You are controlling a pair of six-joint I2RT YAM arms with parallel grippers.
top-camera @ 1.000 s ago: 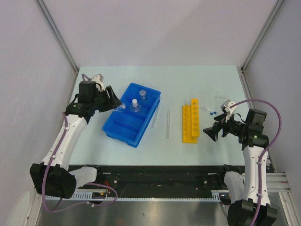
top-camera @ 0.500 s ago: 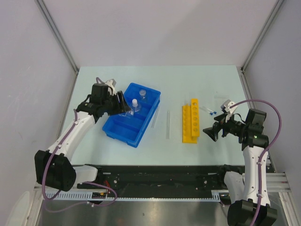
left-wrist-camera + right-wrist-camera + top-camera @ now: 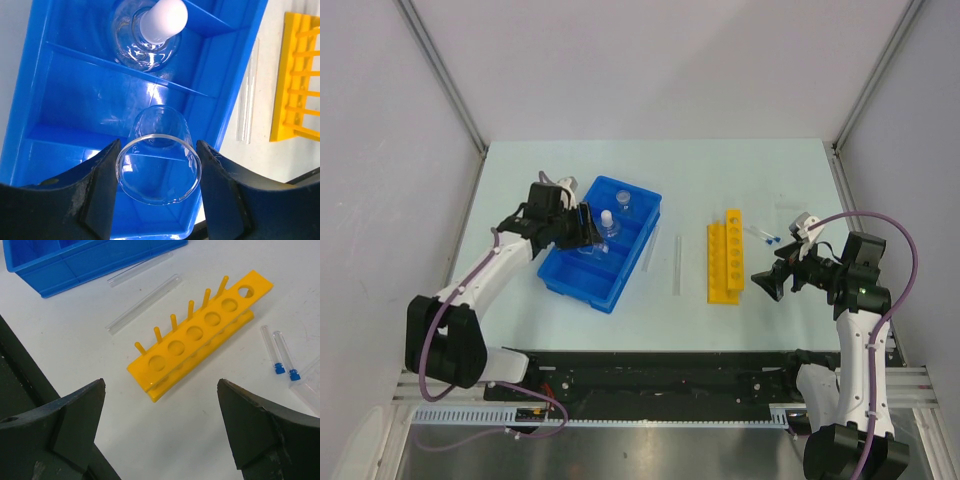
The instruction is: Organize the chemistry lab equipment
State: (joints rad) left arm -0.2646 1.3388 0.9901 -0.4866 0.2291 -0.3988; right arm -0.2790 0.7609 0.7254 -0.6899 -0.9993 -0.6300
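The left pincer (image 3: 158, 147) is half closed on a small clear glass (image 3: 159, 167), gripped near its rim between the two fingers (image 3: 90, 195). The base of the glass is hard to make out against the blue tray (image 3: 75, 90) beneath it, so contact with the tray floor cannot be told. Just ahead of this pincer, in the next compartment, a stoppered flask (image 3: 150, 35) is seen, cut off at the top edge. To the pincer's right, outside the tray, thin tubes (image 3: 247, 95) are laid. Further right, the yellow rack (image 3: 297, 85) is only partly shown.

The right pincer (image 3: 161, 385) is held wide open, with nothing in it. The rack lies just ahead of it. Two blue-tipped droppers (image 3: 280, 354) lie ahead to its right, beside a clear slide (image 3: 307, 385) cut off by the edge.

Since a second ago, the left pincer has been brought from the tray's left side to above it, while the right pincer is unmoved.
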